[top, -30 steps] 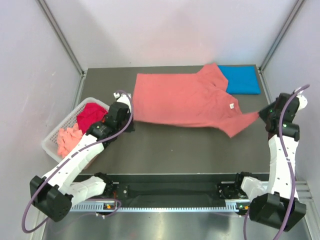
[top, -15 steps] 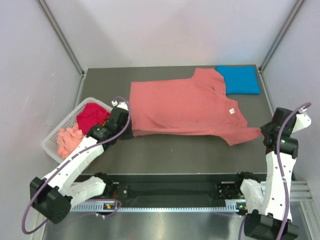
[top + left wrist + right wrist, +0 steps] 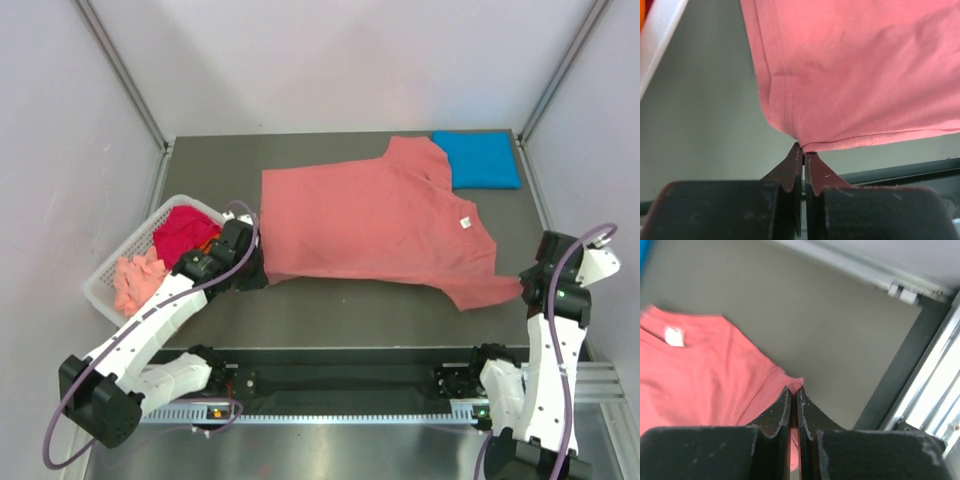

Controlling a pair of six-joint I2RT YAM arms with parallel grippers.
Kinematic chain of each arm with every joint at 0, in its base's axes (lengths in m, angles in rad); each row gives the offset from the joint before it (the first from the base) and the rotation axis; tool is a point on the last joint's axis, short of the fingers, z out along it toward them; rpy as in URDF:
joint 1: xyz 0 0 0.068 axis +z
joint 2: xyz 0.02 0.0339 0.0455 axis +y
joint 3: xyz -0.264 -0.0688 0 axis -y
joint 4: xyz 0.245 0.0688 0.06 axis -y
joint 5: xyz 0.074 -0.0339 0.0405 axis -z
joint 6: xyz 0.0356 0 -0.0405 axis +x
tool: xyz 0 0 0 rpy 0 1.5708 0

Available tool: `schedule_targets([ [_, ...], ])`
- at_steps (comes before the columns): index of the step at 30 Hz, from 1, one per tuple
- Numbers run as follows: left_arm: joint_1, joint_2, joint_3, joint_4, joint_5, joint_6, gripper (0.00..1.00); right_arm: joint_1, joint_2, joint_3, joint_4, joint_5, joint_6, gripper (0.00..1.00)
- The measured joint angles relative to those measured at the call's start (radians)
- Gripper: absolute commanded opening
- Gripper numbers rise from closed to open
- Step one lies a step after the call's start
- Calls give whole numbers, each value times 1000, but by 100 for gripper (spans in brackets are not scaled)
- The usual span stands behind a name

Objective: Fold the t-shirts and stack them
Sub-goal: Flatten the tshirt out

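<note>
A salmon-pink t-shirt (image 3: 370, 220) lies spread across the dark table, collar to the right. My left gripper (image 3: 252, 276) is shut on its bottom-left hem corner (image 3: 802, 145). My right gripper (image 3: 528, 283) is shut on the tip of the near sleeve (image 3: 795, 385). A folded bright blue t-shirt (image 3: 478, 158) lies at the back right corner, its left edge under the pink shirt's far sleeve. A magenta shirt (image 3: 183, 232) and an orange-pink one (image 3: 133, 280) sit crumpled in the white basket (image 3: 104, 275).
The basket stands at the table's left edge beside my left arm. Metal frame posts (image 3: 120, 75) rise at both back corners. The table's near edge meets a black rail (image 3: 340, 378). A metal side rail (image 3: 930, 390) runs close to the right of my right gripper.
Both grippers have pulled the pink shirt toward the near edge and lowered it. Its near side was higher a second ago and is still held off the table. The right arm moved nearer and down.
</note>
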Motion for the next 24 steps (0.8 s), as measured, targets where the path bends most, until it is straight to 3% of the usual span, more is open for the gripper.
schedule_targets([
  [16,-4,205,0,-57,-59,-55,0,18,251,-66,93,-92,-14,0],
  [24,-5,301,11,-41,-64,-50,0,180,416,-24,169,10,-25,0],
])
